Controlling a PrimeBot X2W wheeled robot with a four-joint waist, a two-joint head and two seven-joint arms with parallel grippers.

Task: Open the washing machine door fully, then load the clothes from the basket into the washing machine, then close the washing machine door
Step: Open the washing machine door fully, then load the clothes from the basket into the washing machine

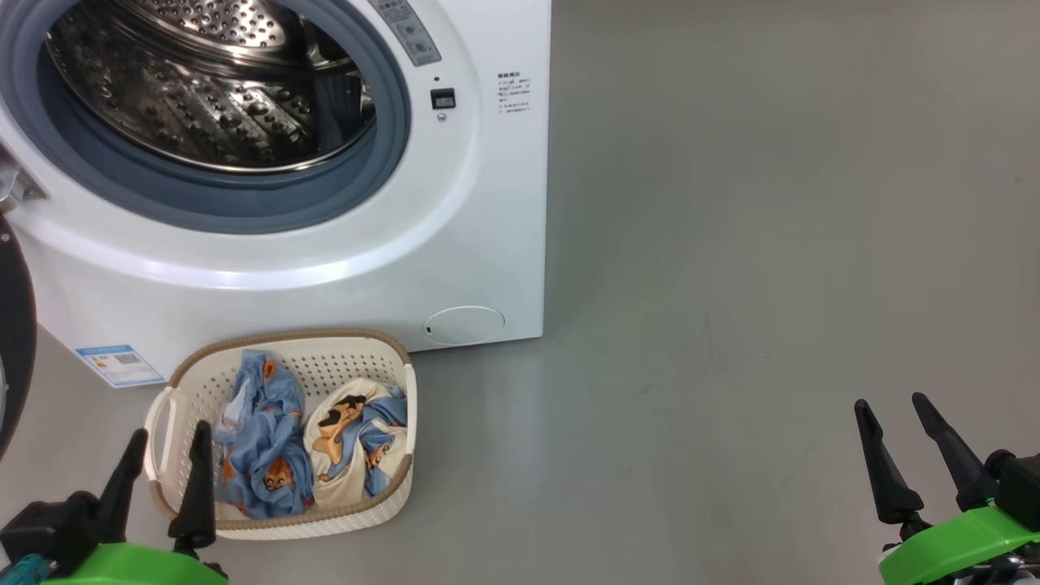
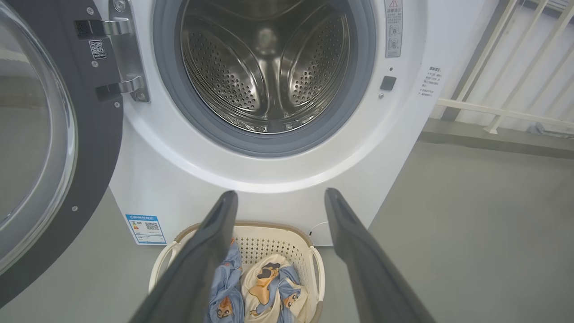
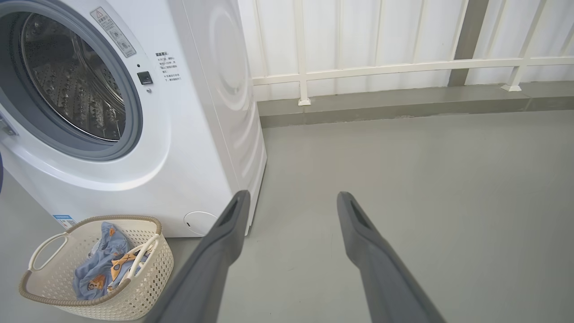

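- Fingers (image 1: 197, 479) of the left gripper (image 1: 170, 431) stand wide apart and hold nothing; in the head view they overlap the near left edge of the basket (image 1: 325, 337) and are held high up and well back from it rather than touch it.
- Right gripper (image 1: 890, 400) has its fingers spread too, empty, over bare grey floor (image 1: 772, 244) well to the right of the basket.
- Basket sits on the floor just in front of the washing machine (image 1: 455, 203), below the left part of its front.
- Both clothes lie inside the basket: the light blue garment (image 1: 264, 439) with orange cartoon prints on the left, the cream garment (image 1: 341, 439) with a cartoon figure on the right, touching each other.
- Washing machine door (image 2: 94, 148) is swung open to the left on its metal hinge (image 2: 128, 49); a small QR-code sticker (image 2: 97, 49) sits on its black rim.
- Steel drum (image 2: 269, 67) inside the grey rubber ring (image 1: 244, 207) holds no laundry.
- Blue label sticker (image 1: 118, 366) at the machine's lower left carries a QR code; its print is too small to read.
- Grey warning strip (image 2: 393, 27) right of the opening has a red triangle on top; the lines of small print (image 1: 513, 91) further right are unreadable.
- Small round flap (image 1: 463, 325) sits at the lower right of the front.
- White railing (image 3: 381, 69) runs along the far side.
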